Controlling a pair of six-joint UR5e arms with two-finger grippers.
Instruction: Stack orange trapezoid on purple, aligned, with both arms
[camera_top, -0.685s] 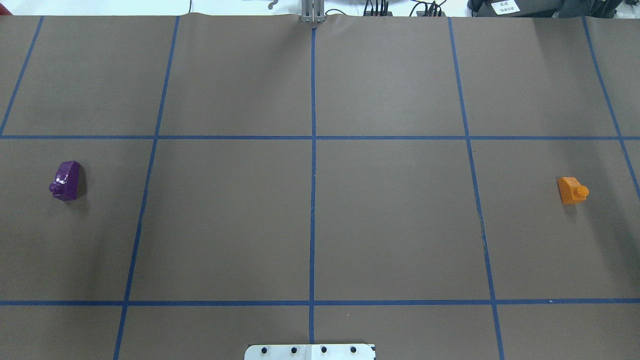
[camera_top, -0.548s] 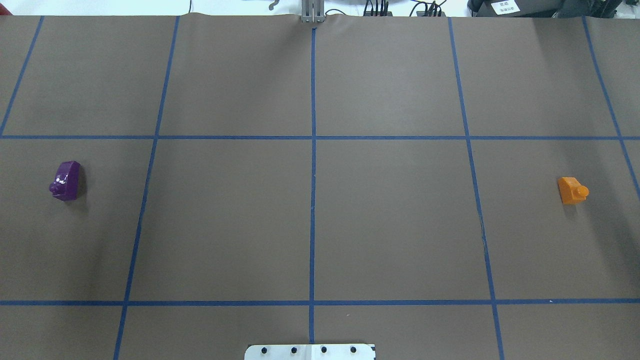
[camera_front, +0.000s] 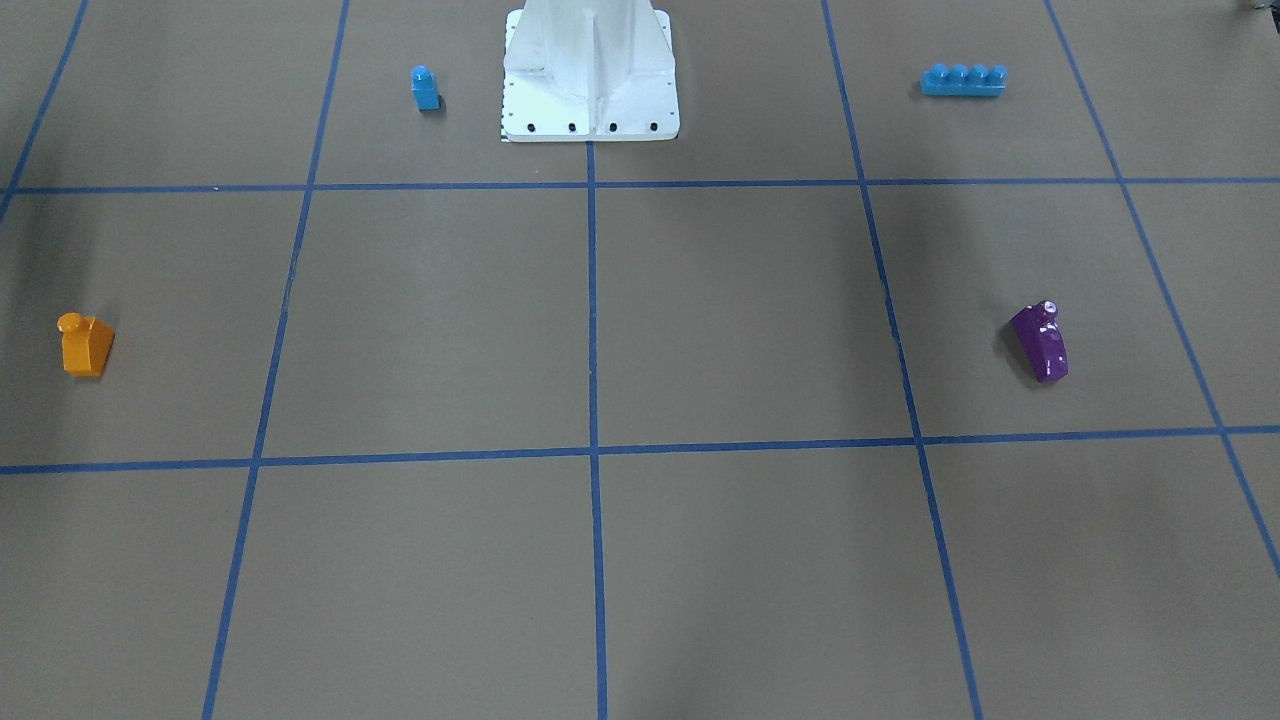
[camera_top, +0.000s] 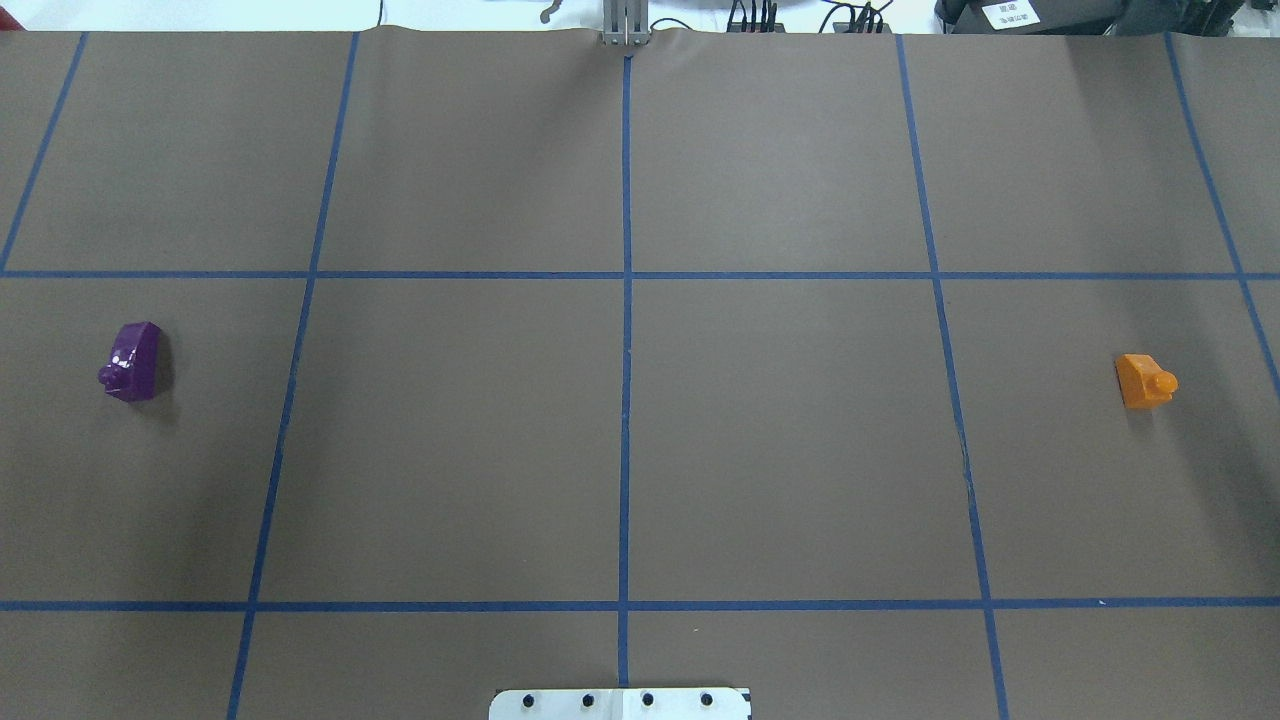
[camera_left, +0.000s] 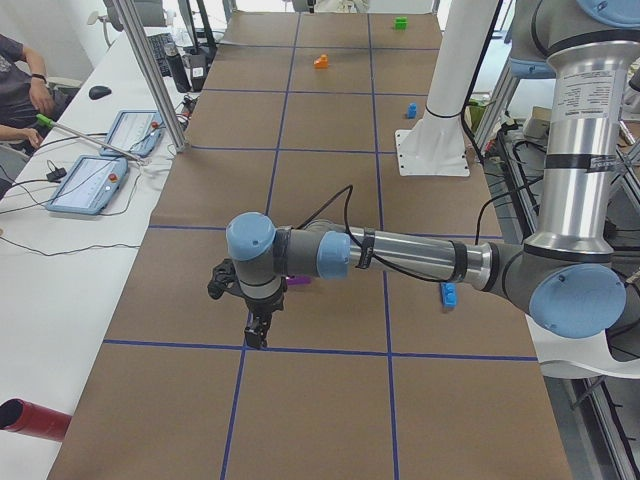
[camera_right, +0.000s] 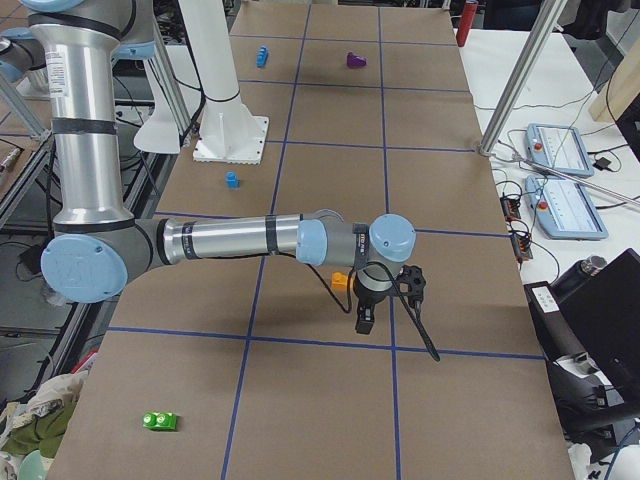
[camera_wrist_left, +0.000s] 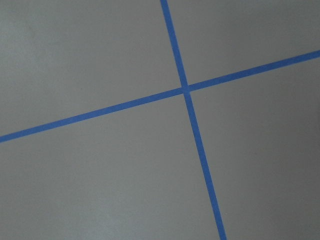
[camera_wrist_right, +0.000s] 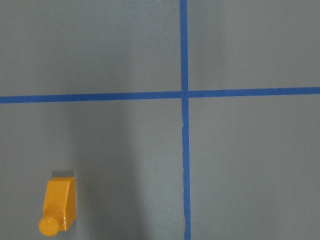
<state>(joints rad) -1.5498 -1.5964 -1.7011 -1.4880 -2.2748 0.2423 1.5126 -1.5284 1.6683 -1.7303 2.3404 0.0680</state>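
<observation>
- The orange block (camera_top: 1145, 381) sits far right, the purple block (camera_top: 133, 361) far left, well apart.
- The right gripper (camera_right: 366, 322) hangs near orange and the left gripper (camera_left: 258, 336) near purple; whether either is apart or together, I cannot tell.
- Best to descend squarely and pinch flat sides.

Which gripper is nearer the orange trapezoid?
Right. The right gripper hangs just beside the orange trapezoid; the left gripper is far off, by the purple block.

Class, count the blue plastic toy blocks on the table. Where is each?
2. The small blue single-stud plastic block stands beside the white robot base, on the robot's right; the long blue four-stud plastic brick lies on its left. Others may be hidden.
</observation>
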